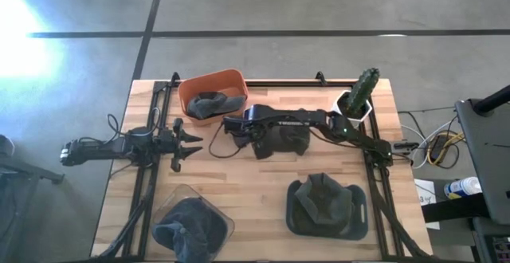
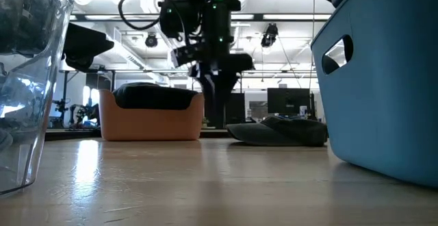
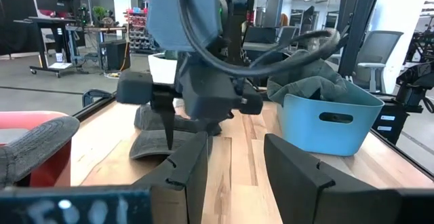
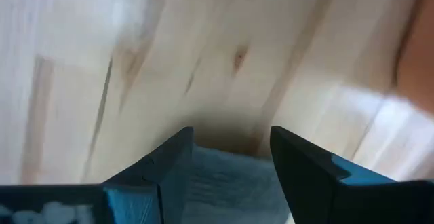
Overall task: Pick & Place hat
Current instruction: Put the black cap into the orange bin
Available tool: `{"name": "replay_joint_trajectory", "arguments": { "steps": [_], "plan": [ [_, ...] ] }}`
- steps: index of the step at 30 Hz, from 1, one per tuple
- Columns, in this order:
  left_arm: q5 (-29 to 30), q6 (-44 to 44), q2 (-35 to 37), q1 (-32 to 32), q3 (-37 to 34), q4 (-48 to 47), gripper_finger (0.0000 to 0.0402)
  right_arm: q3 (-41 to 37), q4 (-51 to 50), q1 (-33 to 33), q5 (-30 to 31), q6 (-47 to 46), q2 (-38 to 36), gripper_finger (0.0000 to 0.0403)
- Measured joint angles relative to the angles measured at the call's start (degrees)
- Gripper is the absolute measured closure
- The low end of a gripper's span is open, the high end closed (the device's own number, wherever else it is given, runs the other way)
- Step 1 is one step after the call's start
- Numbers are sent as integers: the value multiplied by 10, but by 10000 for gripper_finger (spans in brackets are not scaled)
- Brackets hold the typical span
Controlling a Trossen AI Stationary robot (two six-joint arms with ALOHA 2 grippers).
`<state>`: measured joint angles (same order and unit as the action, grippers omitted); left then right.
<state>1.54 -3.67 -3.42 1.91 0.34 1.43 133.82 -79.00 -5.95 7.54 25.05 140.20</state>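
A dark grey hat (image 1: 285,141) lies flat on the wooden table near its middle; it also shows in the low view (image 2: 277,131) and the left wrist view (image 3: 157,144). My right gripper (image 1: 249,134) points straight down over the hat's left end. Its fingers are open, with grey cloth (image 4: 224,183) between them, set back from the tips. My left gripper (image 1: 191,142) waits open and empty at the table's left, pointing toward the hat. My right gripper (image 4: 230,139) comes from above, pointing down, with the hat's left edge (image 4: 224,166) lying between its open fingers. The hat rests on the table. I cannot tell whether the fingers touch the cloth.
An orange bin (image 1: 211,94) with a hat in it stands at the far side. A blue bin (image 1: 327,207) of hats stands near right, and a clear container (image 1: 191,227) holding a hat near left. A cactus in a white pot (image 1: 358,96) stands far right.
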Motion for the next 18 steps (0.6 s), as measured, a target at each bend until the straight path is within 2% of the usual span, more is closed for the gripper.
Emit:
{"name": "replay_joint_trajectory", "arguments": {
  "steps": [4, 6, 8, 10, 13, 15, 18],
  "plan": [
    [0, 0, 0, 0, 0, 0, 262, -2, 3, -8, -1, 100, 4, 212],
    [0, 0, 0, 0, 0, 0, 262, -5, 8, -13, -1, 106, 4, 216],
    [0, 0, 0, 0, 0, 0, 262, -11, 16, -17, 11, 71, 4, 220],
    [0, 0, 0, 0, 0, 0, 262, -20, 42, -19, 74, -28, 4, 223],
    [0, 0, 0, 0, 0, 0, 262, -22, 41, -21, 171, -250, 5, 225],
    [0, 0, 0, 0, 0, 0, 262, -22, 23, -22, 180, -385, 5, 225],
    [0, 0, 0, 0, 0, 0, 262, -23, 18, -19, 127, -497, 5, 225]
  ]
}}
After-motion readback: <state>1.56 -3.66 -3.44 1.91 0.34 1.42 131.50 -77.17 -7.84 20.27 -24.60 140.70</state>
